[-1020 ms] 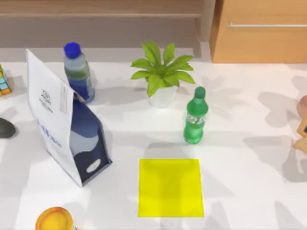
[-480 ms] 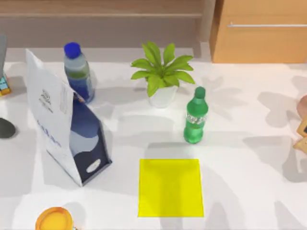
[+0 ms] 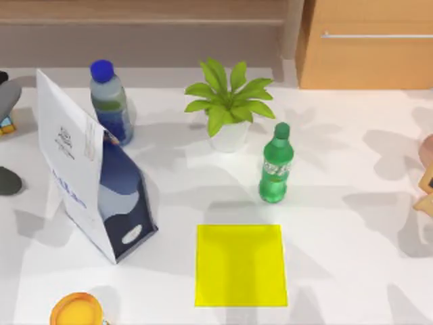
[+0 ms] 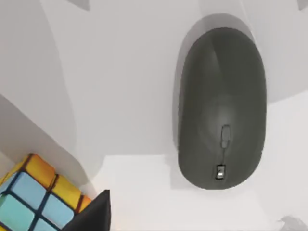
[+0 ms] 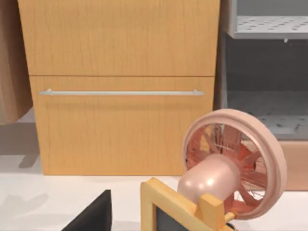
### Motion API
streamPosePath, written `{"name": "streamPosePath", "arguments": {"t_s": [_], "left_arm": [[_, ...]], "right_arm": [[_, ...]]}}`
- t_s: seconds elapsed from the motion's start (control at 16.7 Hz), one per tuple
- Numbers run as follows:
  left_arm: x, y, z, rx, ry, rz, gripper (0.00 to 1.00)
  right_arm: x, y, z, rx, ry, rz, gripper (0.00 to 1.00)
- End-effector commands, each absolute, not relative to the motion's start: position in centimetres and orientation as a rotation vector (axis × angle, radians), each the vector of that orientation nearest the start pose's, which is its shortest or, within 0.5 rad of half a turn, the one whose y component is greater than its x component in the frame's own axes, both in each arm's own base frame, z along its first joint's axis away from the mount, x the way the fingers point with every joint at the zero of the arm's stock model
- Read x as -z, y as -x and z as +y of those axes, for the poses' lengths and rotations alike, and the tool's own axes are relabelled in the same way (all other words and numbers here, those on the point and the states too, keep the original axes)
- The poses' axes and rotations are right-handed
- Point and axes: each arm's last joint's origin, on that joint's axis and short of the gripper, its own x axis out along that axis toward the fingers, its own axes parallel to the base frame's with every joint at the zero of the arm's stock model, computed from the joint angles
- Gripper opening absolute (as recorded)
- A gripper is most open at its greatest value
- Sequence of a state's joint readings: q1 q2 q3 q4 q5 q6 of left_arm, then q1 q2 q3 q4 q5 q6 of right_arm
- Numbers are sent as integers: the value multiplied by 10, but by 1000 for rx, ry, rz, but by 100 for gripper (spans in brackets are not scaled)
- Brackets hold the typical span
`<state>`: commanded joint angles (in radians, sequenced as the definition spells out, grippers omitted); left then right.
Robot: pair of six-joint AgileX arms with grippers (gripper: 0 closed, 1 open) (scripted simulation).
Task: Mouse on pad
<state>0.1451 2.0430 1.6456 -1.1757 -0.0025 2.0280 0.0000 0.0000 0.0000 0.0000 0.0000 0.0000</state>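
The grey mouse [image 3: 8,181] lies at the table's far left edge, cut off by the top view's border. In the left wrist view the mouse [image 4: 221,108] lies flat on the white table, seen from straight above, with nothing touching it. The yellow pad [image 3: 240,265] lies flat at the front centre, bare. My left arm [image 3: 8,93] reaches in at the left edge, behind the mouse. A dark part of my left gripper [image 4: 94,216] shows above the table next to a colour cube [image 4: 33,197]. My right gripper [image 5: 91,214] is parked off to the right, facing a cabinet.
A white-and-blue bag [image 3: 91,172] stands between mouse and pad. A blue-capped bottle [image 3: 110,101], a potted plant [image 3: 229,101] and a green bottle [image 3: 275,166] stand behind the pad. An orange object [image 3: 76,310] sits front left. A pink fan [image 5: 231,163] is at the right edge.
My left arm has come into the top view at the left edge and moved nearer the mouse. Shadows on the table have shifted. The mouse and the pad have stayed put.
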Motion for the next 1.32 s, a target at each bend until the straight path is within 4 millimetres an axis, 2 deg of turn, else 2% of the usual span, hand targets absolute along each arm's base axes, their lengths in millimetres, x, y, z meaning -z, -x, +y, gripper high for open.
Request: {"name": "streamPosePath", "arguments": {"t_s": [0.36,0.48,0.72,0.84,1.14,1.32], "left_arm": [[-191,-391,60,1435,-1431,1054,100],[-173,-392,61,1436,-1428,1057,100],[-122,-394,62,1421,-1439,1048,100],[-103,-391,62,1428,-1435,1052,100],[-97,-390,62,1431,-1431,1054,100],[-97,-390,62,1431,-1431,1054,77]], "right_arm": [[-160,-106,-1,0,0,0,100],[-160,-106,-1,0,0,0,100],[-160,-106,-1,0,0,0,100],[-160,-106,-1,0,0,0,100],[-160,-106,-1,0,0,0,100],[-160,-106,-1,0,0,0,100]]}}
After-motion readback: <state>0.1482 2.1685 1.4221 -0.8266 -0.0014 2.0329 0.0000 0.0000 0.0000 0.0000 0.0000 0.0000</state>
